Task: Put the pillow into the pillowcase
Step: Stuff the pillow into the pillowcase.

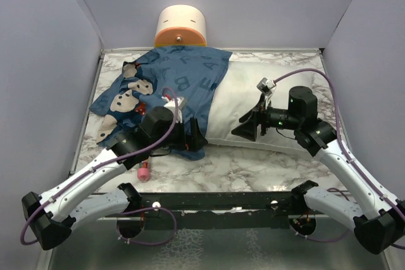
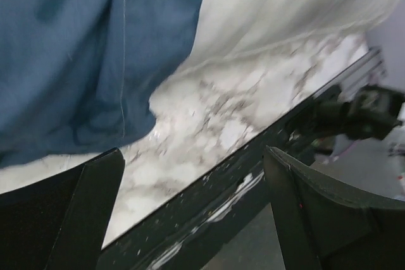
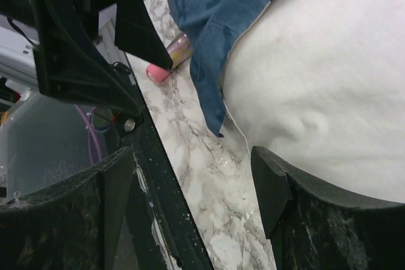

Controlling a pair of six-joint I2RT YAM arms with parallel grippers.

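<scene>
white pillow point(image 1: 253, 102), blue mouse-print pillowcase point(image 1: 171, 80), marbled table point(image 1: 240, 169)

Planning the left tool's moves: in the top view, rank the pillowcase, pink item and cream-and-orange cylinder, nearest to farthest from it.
From the left tool:
1. pillowcase, right at its tips.
2. pink item, to its left, nearer the bases.
3. cream-and-orange cylinder, at the far wall.

The pillow point(image 1: 266, 102) lies across the right half of the table point(image 1: 253, 169), its left end overlapped by the pillowcase point(image 1: 171, 80) spread to the left, with a cylinder point(image 1: 181, 26) behind the pillowcase and a small tube point(image 1: 144, 171) before it.
</scene>
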